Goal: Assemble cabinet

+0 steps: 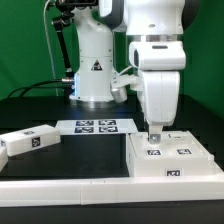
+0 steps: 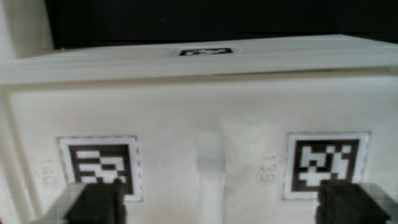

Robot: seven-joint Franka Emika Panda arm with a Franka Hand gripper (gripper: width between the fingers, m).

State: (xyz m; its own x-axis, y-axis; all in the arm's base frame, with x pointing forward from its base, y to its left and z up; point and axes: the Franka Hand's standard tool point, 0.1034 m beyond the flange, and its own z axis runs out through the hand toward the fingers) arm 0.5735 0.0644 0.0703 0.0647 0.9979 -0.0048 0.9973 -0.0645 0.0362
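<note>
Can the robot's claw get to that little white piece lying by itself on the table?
Probably yes. The gripper hangs open over the cabinet, holding nothing, and the loose white piece lies uncovered on the table with only the flat marker board between.

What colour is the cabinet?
The cabinet is white with black-and-white square tags, clearest in the wrist view.
</note>
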